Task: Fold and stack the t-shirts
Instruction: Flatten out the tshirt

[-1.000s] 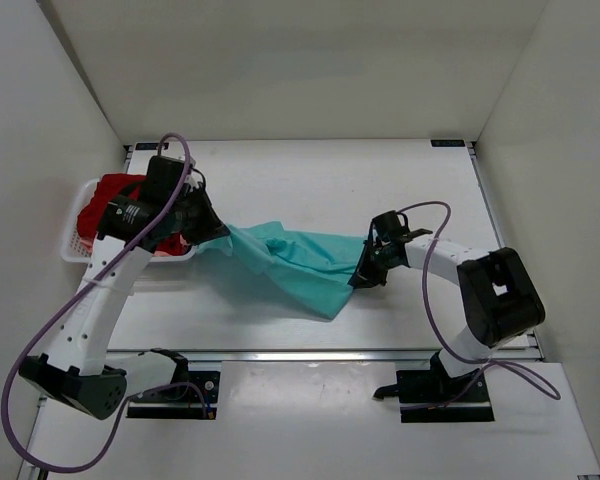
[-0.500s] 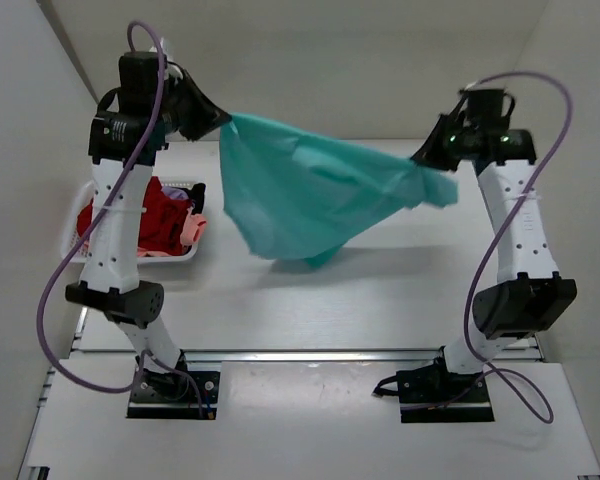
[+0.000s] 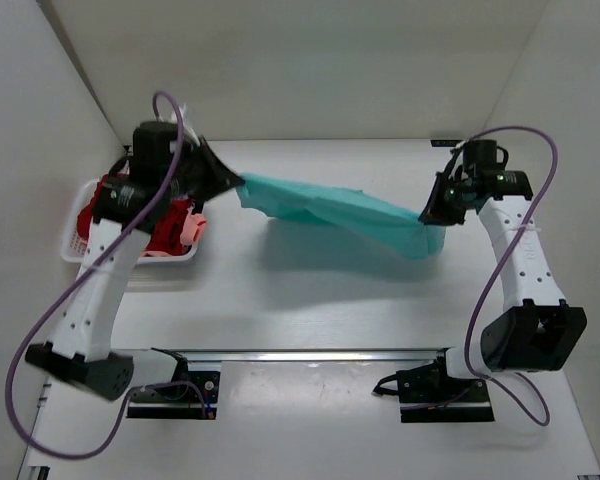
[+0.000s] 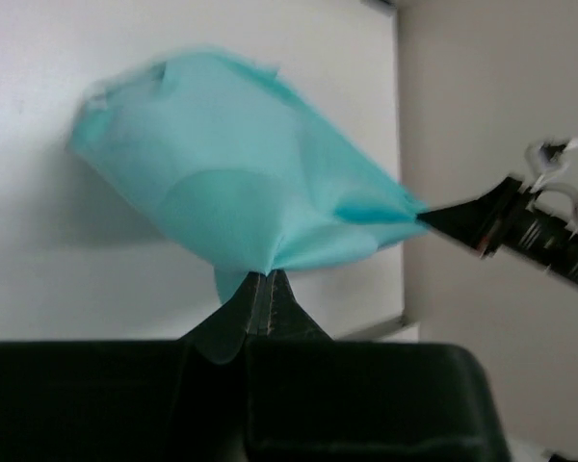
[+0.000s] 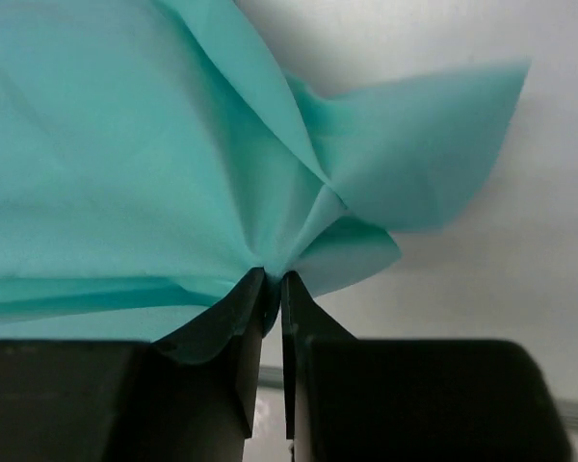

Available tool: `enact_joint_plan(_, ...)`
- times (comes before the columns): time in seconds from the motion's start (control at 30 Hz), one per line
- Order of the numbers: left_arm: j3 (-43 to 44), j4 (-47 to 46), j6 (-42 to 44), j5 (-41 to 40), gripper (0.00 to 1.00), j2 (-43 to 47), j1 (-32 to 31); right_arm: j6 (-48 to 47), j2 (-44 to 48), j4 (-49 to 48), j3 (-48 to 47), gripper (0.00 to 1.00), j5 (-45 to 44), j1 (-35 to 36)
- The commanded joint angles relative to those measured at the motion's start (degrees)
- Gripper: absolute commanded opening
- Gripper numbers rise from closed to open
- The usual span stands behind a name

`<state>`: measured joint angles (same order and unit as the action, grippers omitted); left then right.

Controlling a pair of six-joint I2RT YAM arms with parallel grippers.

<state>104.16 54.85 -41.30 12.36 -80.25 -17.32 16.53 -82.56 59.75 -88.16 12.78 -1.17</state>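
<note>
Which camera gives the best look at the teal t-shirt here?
Top external: the whole teal t-shirt shows, strung between the left gripper and right gripper. Each wrist view shows it foreshortened from its own pinch point, and the left one is blurred.

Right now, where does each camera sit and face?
Top external: above, behind the bases, looking down on the table; both arms show.
Left wrist: on the left arm, facing the teal t-shirt; left tool shows.
Right wrist: on the right arm, facing that t-shirt; right tool shows.
All share the t-shirt.
</note>
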Motion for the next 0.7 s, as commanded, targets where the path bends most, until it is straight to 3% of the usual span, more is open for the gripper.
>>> enact_joint_plan(0.0,-17.52,-1.92,-0.17,-3.04,0.00,11.13,-3.06,0.16,5.83,-3.05,8.59,0.10,1.11,0.20)
enact_joint_plan(0.07,-26.84,-4.65,-2.03,-3.48,0.00,15.81,-3.94,-0.80,5.23,-3.93,11.06,0.13,2.16,0.46)
enact_joint_plan(0.13,-33.12,-5.10,-3.43,-3.22,0.00,20.19,-3.77,-1.15,4.43,-4.38,12.48,0.27,2.17,2.12)
enact_joint_plan(0.17,-35.23,-4.58,-3.96,-3.48,0.00,20.91,-3.60,-1.24,3.04,-3.77,12.40,0.44,2.51,2.83)
enact_joint_plan(0.27,-37.53,-2.30,-2.30,-4.10,0.00,23.29,-2.63,-0.02,1.97,-1.48,13.35,0.43,-0.81,5.47)
enact_joint_plan(0.37,-38.42,-1.06,-0.37,-3.83,0.00,24.52,-1.23,2.44,4.77,-3.31,19.59,0.27,-0.48,6.62)
enact_joint_plan(0.5,-41.39,-2.11,-0.71,-3.23,0.00,25.14,-0.79,5.87,9.00,-7.27,30.39,0.32,1.11,11.09)
enact_joint_plan(0.67,-43.51,-2.64,-0.63,-2.34,0.00,25.93,-0.96,13.15,14.00,-12.18,40.69,0.33,1.20,22.15)
